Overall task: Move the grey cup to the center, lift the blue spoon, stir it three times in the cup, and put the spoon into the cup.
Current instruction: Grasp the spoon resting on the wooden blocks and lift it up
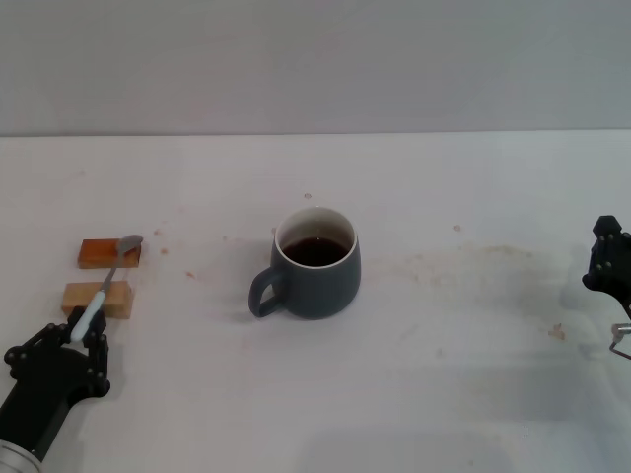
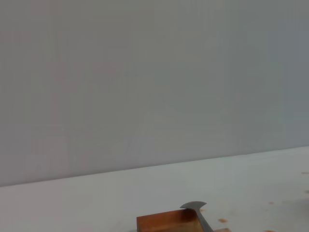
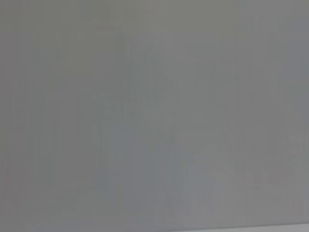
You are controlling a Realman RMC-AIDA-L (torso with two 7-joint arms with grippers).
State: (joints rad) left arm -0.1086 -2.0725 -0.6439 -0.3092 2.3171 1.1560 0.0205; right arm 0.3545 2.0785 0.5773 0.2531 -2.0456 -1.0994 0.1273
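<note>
Rounded slate-grey ceramic mug [image 1: 315,264], cream inside and holding dark liquid, stands mid-tabletop [image 1: 444,394], handle toward the robot's left. The slim teaspoon with metal bowl and pale-blue handle [image 1: 106,288] bridges two small orange-brown wooden blocks [image 1: 109,253], probably to keep it raised for grasping. The left pincer [image 1: 87,330] sits at the handle's end, apparently closed on it. The right pincer [image 1: 609,258] is parked at the tabletop's right edge; whether it is apart or together cannot be told.

Bare test bench, likely a lab; stained white table [image 1: 473,394]; blank grey wall [image 1: 315,59].
</note>
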